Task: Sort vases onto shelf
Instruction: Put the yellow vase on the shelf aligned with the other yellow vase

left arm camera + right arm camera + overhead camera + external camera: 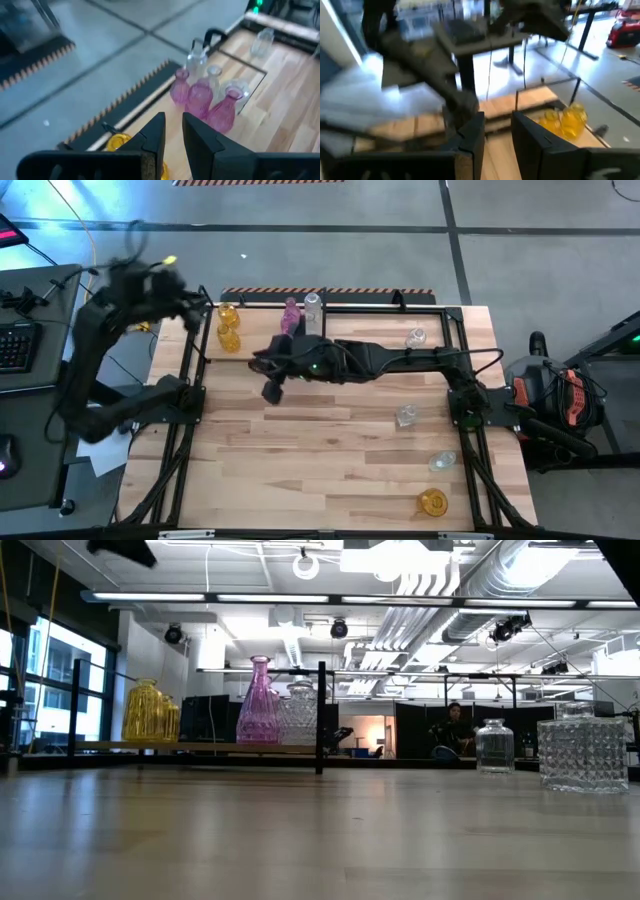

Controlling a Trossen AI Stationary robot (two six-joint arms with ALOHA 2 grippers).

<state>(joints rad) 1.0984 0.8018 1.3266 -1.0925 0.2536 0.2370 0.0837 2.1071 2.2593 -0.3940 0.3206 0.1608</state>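
My left gripper (pixel 172 132), fingers slightly parted and empty, hovers above the shelf (pixel 330 305); pink vases (pixel 200 97) stand upright, necks up.

the high view looks straight down from far above, taking in the whole table (pixel 330 450) and the shelf (pixel 330 305) along its far edge. the low view sits at tabletop height at the table's near edge, facing level toward the shelf (pixel 200 748) and the room behind. the left wrist view looks slantwise across the shelf from above its outer side, showing the pink vases (pixel 202 97). the right wrist view looks along the shelf toward the yellow vases (pixel 565 121), which the low view (pixel 150 712) shares.
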